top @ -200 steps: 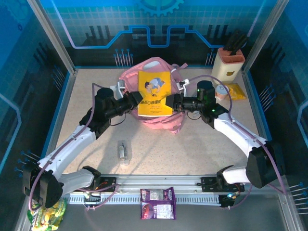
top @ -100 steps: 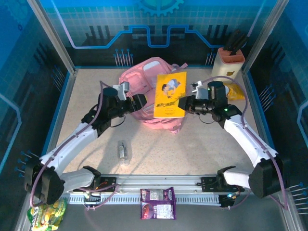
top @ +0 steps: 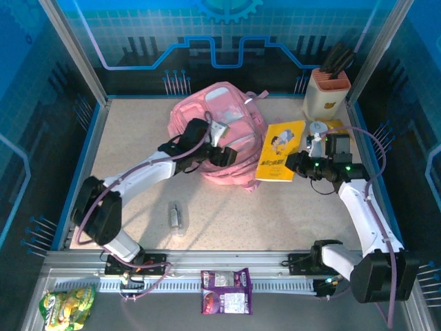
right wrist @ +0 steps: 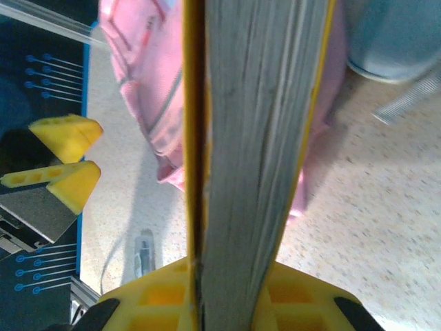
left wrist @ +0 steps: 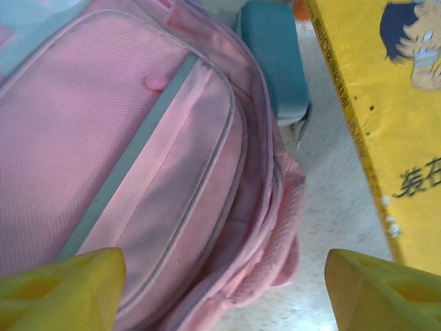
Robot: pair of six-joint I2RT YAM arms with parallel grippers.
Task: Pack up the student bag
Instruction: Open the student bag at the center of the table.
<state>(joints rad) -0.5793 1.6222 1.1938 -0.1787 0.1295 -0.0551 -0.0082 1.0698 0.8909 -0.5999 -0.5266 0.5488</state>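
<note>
Rightward, book point(top: 279, 150) just beside student bag point(top: 226, 105).

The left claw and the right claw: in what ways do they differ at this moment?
The left claw stands open and holds nothing; the right claw is shut on the yellow book. The left claw hovers over the pink student bag; the right claw is beside the bag, above the table. Both have yellow fingers.
</note>
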